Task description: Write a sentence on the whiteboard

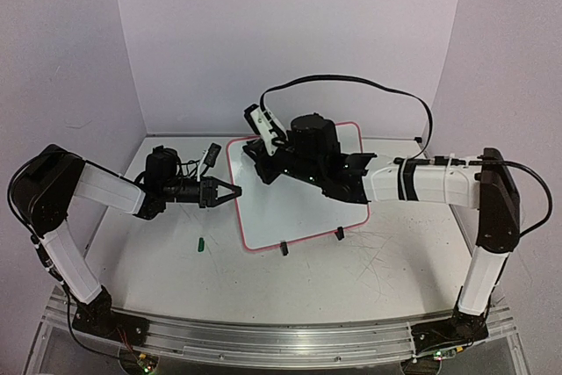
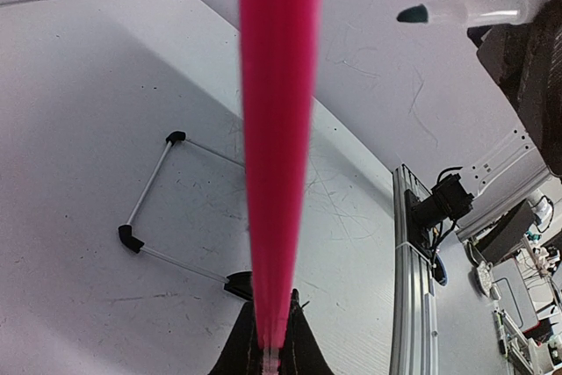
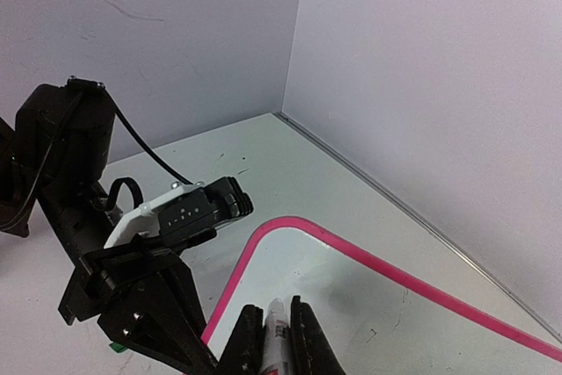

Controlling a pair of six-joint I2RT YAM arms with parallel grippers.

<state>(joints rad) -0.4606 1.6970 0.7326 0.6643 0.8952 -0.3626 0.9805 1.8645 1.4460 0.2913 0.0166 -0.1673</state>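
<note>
The whiteboard (image 1: 294, 208), white with a pink-red frame, lies in the middle of the table with two black clip feet (image 1: 284, 248) at its near edge. No handwriting shows on it, so the sentence is not in view. My left gripper (image 1: 234, 191) is shut on the board's left frame edge; that edge shows as a pink bar (image 2: 277, 129) running up from between the closed fingers (image 2: 237, 349). My right gripper (image 1: 262, 162) hovers over the board's far left corner (image 3: 290, 221), shut on a white marker (image 3: 277, 340). The marker's dark-green tip (image 2: 413, 14) is bare.
A small green marker cap (image 1: 200, 243) lies on the table left of the board's near corner. Lilac walls close in the back and sides. The left arm's wrist (image 3: 132, 243) sits close to the right gripper. The arms' aluminium base rail (image 1: 281, 340) runs along the near edge.
</note>
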